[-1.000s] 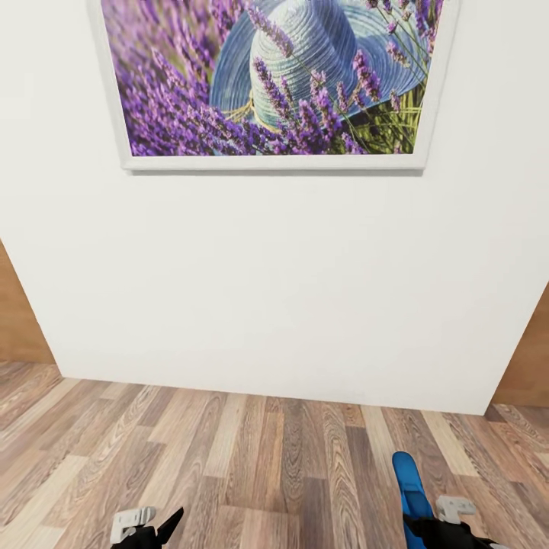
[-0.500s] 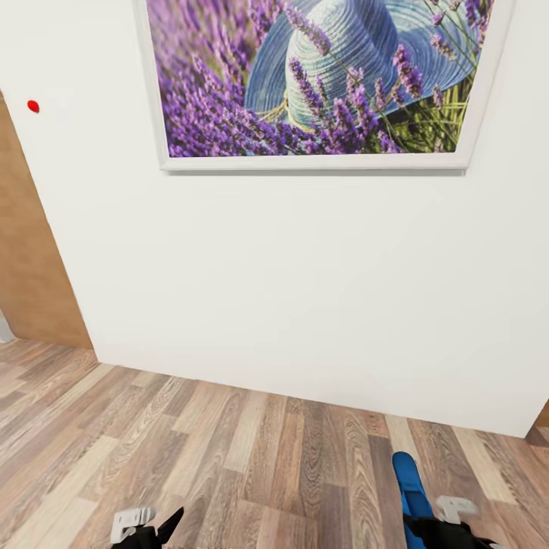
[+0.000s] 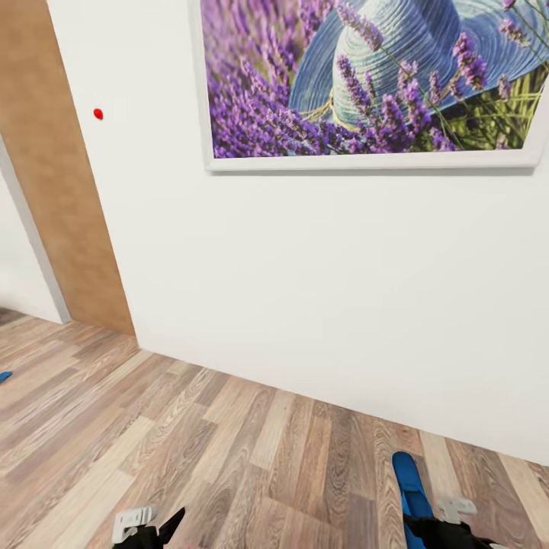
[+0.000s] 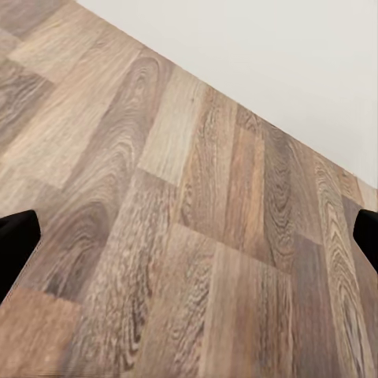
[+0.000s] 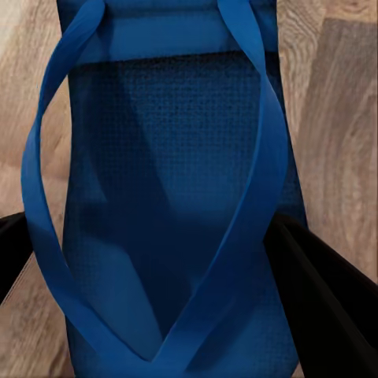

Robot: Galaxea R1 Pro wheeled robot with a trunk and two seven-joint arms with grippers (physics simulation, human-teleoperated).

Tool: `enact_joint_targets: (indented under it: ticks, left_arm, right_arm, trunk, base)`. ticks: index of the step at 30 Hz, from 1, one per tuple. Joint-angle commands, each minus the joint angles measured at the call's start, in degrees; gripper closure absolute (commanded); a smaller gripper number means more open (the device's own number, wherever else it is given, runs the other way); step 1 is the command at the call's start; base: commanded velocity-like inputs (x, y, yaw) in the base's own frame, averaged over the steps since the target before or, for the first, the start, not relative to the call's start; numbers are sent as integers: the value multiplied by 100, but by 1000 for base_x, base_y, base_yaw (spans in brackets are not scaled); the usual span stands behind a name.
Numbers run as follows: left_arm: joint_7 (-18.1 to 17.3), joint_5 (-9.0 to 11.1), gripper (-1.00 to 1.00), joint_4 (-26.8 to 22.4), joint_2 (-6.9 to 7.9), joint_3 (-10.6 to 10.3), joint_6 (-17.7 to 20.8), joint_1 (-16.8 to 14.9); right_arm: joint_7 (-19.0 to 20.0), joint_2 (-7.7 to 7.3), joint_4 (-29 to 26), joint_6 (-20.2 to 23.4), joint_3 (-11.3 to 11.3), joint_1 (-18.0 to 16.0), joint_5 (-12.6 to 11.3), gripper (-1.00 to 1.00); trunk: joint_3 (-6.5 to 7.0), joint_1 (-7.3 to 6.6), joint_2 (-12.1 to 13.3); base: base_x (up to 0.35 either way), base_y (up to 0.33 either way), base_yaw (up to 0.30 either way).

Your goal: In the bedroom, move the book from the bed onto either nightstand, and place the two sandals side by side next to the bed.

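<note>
One bright blue sandal (image 3: 410, 480) is held off the wood-plank floor at the lower right of the head view, with my right gripper (image 3: 441, 528) shut on it. In the right wrist view the sandal (image 5: 169, 197) with its straps sits between the two black fingers (image 5: 323, 276). My left gripper (image 3: 152, 528) hangs at the lower left, open and with nothing in it; its fingertips (image 4: 16, 244) stand wide apart over bare floor. A small blue sliver (image 3: 4, 376) lies on the floor at the far left edge; I cannot tell what it is. Book, bed and nightstands are out of view.
A white wall (image 3: 305, 290) stands close ahead with a framed lavender-and-hat picture (image 3: 366, 84) on it. A light brown wooden panel (image 3: 61, 175) and a small red dot (image 3: 97, 113) are at the left. Wood-plank floor (image 3: 191, 457) runs off to the left.
The camera has swung left, so the wall, picture, wooden panel and red dot slid right and the blue sliver came into view. Both grippers keep their pose.
</note>
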Motion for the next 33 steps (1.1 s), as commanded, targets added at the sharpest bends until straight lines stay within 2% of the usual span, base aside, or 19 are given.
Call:
enact_joint_targets:
  ticks: [1, 33]
  left_arm:
    - [-29, 41, -100, 5, -3, 6, 27, -5]
    - [-39, 41, -100, 6, -29, 7, 27, -5]
  right_arm:
    - [34, 4, -13, 48, -42, 0, -2, 100]
    - [34, 4, -5, 48, -42, 0, 26, 100]
  trunk:
    - [-6, -1, -2]
    - [-6, -1, -2]
  base:
    - [0, 0, 290]
    - [0, 0, 290]
